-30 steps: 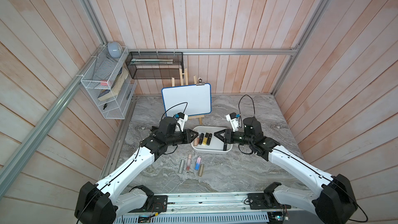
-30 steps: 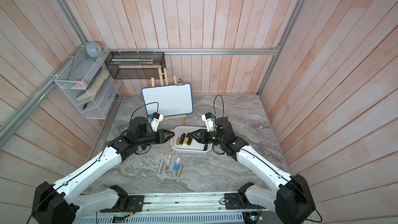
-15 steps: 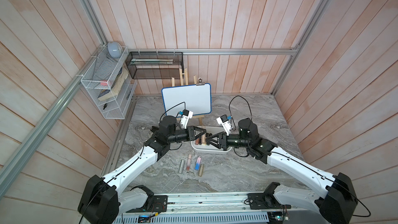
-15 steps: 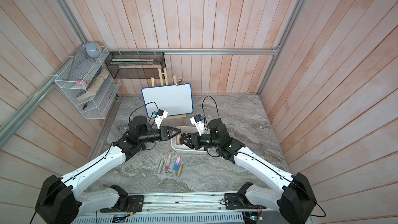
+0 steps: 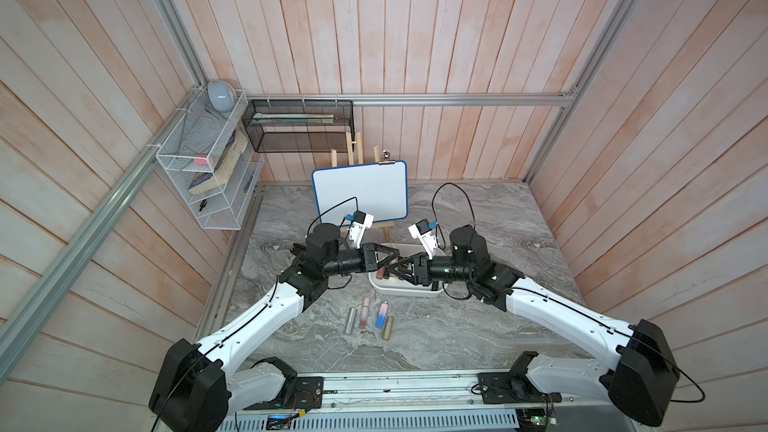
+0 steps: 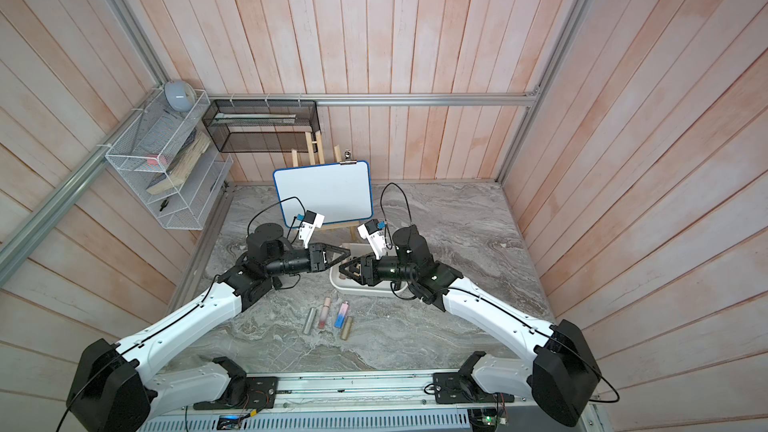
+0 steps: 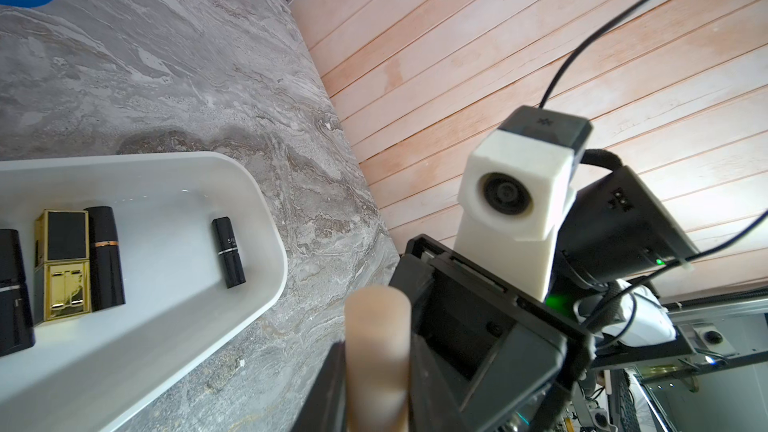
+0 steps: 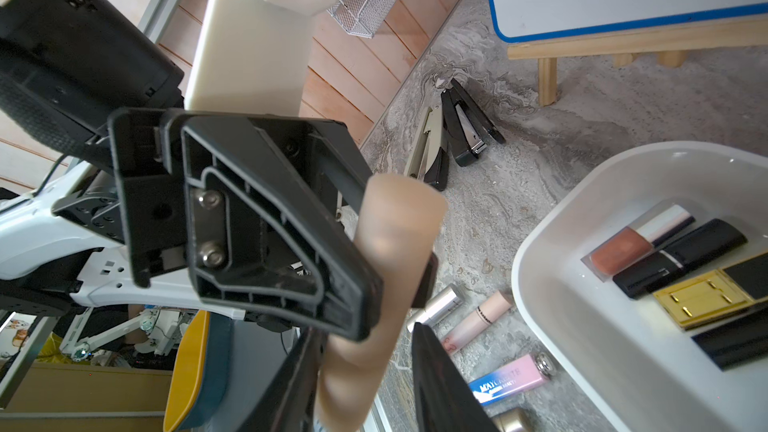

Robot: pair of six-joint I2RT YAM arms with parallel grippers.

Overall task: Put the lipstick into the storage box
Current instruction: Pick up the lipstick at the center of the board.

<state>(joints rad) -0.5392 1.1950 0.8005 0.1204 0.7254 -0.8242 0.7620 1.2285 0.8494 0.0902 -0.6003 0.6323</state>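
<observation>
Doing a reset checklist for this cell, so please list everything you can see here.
storage box: one, white, table centre
lipsticks in box: five; three black, one gold, one peach
lipsticks on table: four; silver, pink, pink-blue, gold; before box
beige lipstick: one, between the grippers
staplers: two, black and beige, table's left edge
whiteboard: one, blue-edged, on wooden easel behind box
wire rack: one, white, left wall
mesh basket: one, black, back wall
left gripper: black, shut on beige lipstick
right gripper: black, open around it
</observation>
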